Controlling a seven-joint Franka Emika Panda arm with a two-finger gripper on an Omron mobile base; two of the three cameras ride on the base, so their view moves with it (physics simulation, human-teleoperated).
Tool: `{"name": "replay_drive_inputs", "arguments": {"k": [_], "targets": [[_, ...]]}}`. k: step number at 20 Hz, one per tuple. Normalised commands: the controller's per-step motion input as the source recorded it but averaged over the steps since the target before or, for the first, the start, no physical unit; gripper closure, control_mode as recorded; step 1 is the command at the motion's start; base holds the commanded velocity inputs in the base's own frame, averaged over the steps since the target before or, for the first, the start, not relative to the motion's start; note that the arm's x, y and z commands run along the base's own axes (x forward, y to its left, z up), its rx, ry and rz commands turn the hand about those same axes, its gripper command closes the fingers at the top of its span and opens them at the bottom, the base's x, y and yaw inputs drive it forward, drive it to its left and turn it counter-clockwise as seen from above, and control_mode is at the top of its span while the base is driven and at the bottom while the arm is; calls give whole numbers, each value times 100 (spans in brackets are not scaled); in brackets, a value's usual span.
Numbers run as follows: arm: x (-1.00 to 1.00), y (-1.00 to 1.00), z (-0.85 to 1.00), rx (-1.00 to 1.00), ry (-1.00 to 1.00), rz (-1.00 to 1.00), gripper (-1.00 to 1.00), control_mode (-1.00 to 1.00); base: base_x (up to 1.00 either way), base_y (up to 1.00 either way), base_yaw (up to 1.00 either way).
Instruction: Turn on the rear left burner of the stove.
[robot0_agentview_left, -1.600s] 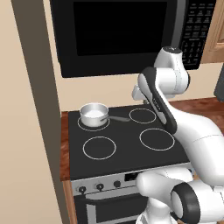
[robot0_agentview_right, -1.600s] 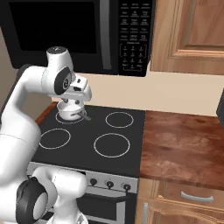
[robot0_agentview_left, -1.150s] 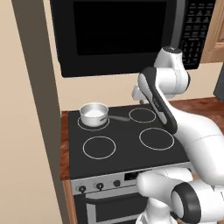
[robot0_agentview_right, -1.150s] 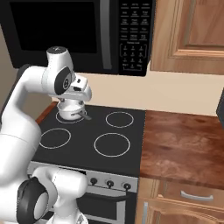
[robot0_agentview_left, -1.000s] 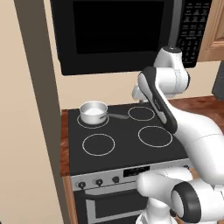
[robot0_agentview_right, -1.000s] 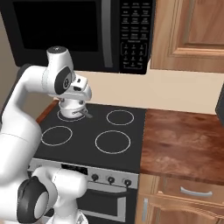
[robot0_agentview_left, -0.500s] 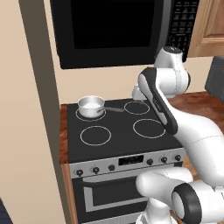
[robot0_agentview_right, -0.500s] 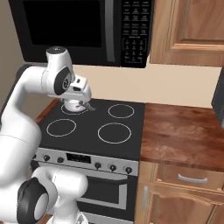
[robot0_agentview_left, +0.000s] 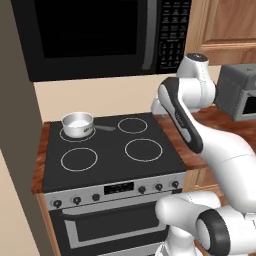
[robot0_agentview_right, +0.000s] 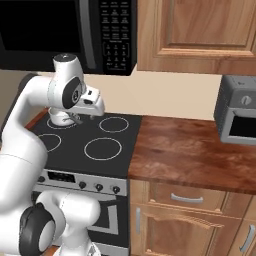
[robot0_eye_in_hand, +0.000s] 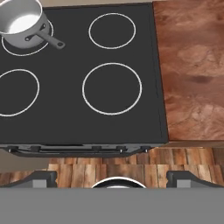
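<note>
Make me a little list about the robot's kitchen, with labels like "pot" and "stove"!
stove: black glass top with four white rings, knobs along the steel front
rear left burner: white ring under the pot
pot: small steel saucepan, empty, handle pointing right
knobs: small, black, none touched
gripper: high in front of the stove, fingers wide apart, holding nothing
microwave: black, above the stove
counter: brown wood, right of the stove
toaster oven: grey, on the counter

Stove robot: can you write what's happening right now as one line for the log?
stove: knobs untouched | rear left burner: saucepan on it | gripper: high in front of stove, open, empty | phase: approaching
</note>
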Motion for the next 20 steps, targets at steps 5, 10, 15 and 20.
{"name": "replay_drive_inputs", "arguments": {"k": [5,10,15,20], "targets": [[0,0,0,0,0,0,-100,100,0,-1,0],[0,0,0,0,0,0,-100,100,0,1,0],[0,0,0,0,0,0,-100,100,1,1,0],[-12,5,-4,0,-1,0,-100,-100,0,0,0]]}}
